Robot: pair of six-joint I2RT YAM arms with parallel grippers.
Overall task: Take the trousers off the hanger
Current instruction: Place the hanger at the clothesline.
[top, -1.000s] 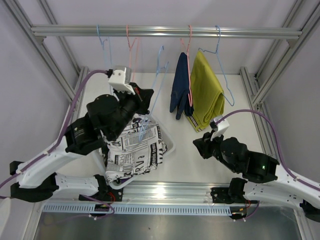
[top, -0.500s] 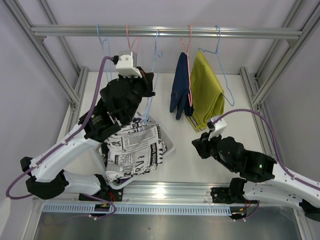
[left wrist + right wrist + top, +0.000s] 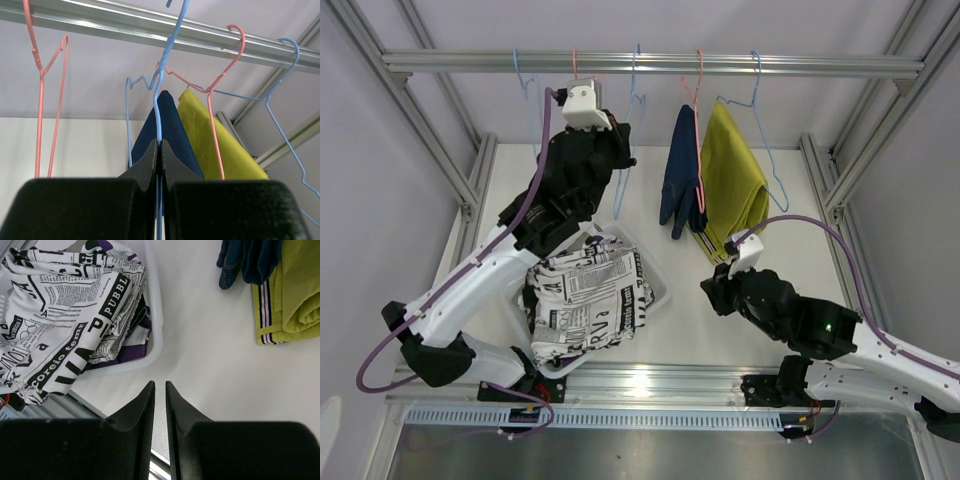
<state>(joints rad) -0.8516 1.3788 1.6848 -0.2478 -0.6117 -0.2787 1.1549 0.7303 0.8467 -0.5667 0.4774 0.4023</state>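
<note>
My left gripper [image 3: 621, 160] is raised near the rail [image 3: 800, 66] and shut on the wire of an empty blue hanger [image 3: 636, 100]. The left wrist view shows its jaws [image 3: 160, 144] pinching that wire [image 3: 165, 65]. The navy trousers [image 3: 680, 185] hang on a pink hanger [image 3: 699, 75] and the mustard trousers [image 3: 735, 185] on a blue one [image 3: 757, 85]. The white trousers with black print [image 3: 590, 295] lie on top in a white basket [image 3: 660, 290], with purple cloth [image 3: 132, 347] under them. My right gripper [image 3: 708, 292] is shut and empty, well above the table [image 3: 160, 384].
Two more empty hangers, light blue [image 3: 525, 90] and pink [image 3: 578, 75], hang at the rail's left. Frame posts [image 3: 840, 180] stand at both sides. The basket rim [image 3: 155, 340] lies just left of my right gripper. The table's metal front edge [image 3: 650, 385] runs below.
My left arm has moved the empty blue hanger from over the basket toward the rail. My right gripper has barely moved.
</note>
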